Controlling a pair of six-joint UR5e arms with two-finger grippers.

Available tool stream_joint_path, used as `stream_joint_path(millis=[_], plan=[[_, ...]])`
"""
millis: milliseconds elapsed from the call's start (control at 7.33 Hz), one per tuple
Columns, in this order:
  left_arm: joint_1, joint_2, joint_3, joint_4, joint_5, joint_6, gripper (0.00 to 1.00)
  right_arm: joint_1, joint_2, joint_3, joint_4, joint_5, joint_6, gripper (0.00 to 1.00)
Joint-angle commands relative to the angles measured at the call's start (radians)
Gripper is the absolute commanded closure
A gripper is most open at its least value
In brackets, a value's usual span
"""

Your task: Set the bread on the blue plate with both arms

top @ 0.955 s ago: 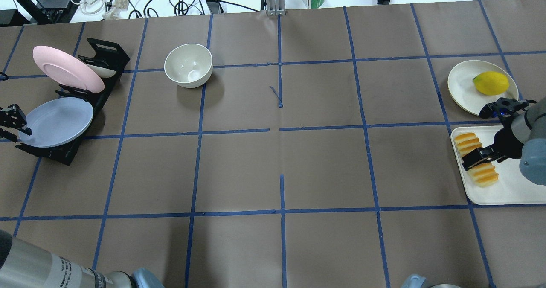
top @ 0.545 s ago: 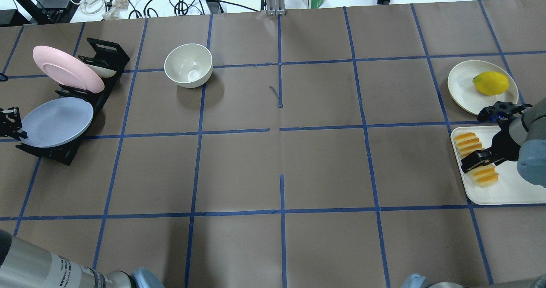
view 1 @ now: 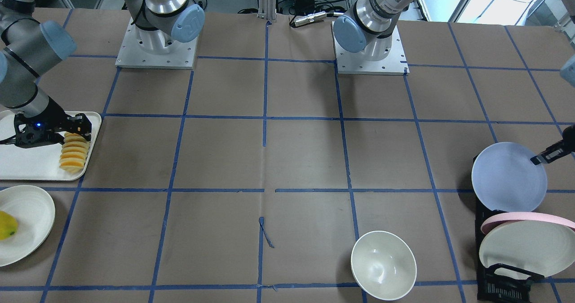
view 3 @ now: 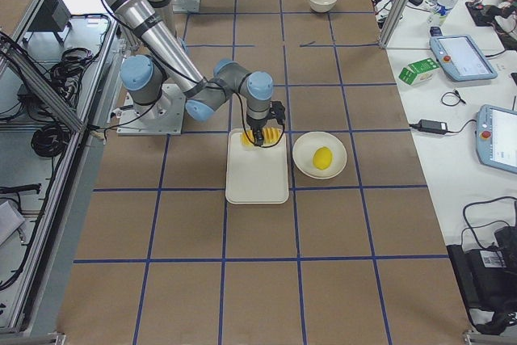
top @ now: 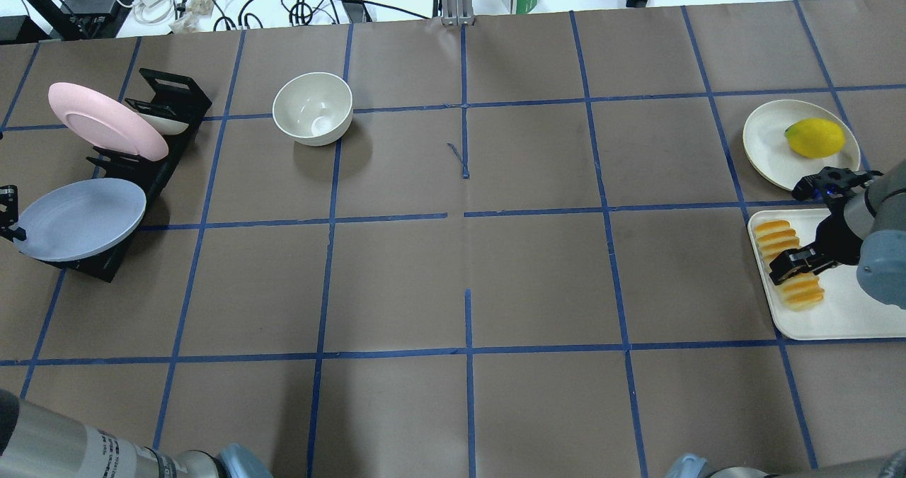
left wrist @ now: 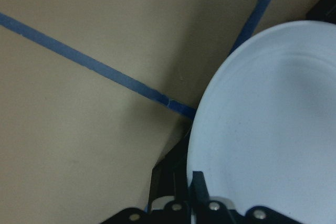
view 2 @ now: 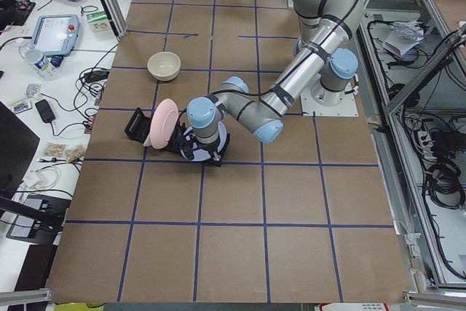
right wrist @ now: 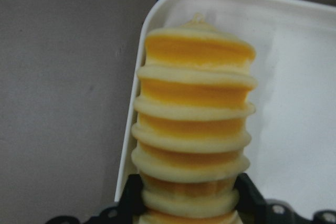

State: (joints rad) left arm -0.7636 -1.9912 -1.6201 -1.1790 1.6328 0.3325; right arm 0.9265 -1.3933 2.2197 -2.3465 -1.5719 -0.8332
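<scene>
The bread (top: 798, 288), a ridged orange and yellow loaf, lies along the left edge of a white tray (top: 842, 315). My right gripper (top: 793, 262) is closing around it; in the right wrist view the fingers are on either side of the loaf. The bread also shows in the front view (view 1: 73, 155). The blue plate (top: 78, 217) leans at the near end of a black rack (top: 138, 170). My left gripper (top: 8, 216) is shut on its left rim; the left wrist view shows a finger over the plate's (left wrist: 273, 119) edge. The plate (view 1: 507, 179) and left gripper (view 1: 541, 158) show in the front view.
A pink plate (top: 106, 119) and a cream one stand in the rack behind the blue plate. A deep white bowl (top: 313, 108) sits at the back left centre. A cream plate (top: 768, 141) with a yellow fruit (top: 815, 138) lies just beyond the tray.
My left gripper has drawn the blue plate left and toward the robot, and the rack with the pink plate has shifted with it. My right gripper has barely moved on the bread.
</scene>
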Motion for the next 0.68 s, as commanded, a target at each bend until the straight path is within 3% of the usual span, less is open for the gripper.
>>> stream_joint_path(millis=[0,273,545], plan=[[-0.009,0.061,0.002,-0.117,0.021,-0.012,1.0,0.0,-0.009,-0.023,0.012,0.003,0.012,1.0],[-0.032,0.126,0.009,-0.229,0.067,-0.026,1.0,0.012,-0.091,-0.075,0.085,0.001,0.012,1.0],[-0.075,0.199,0.009,-0.315,0.023,-0.043,1.0,0.04,-0.137,-0.11,0.125,0.006,0.017,1.0]])
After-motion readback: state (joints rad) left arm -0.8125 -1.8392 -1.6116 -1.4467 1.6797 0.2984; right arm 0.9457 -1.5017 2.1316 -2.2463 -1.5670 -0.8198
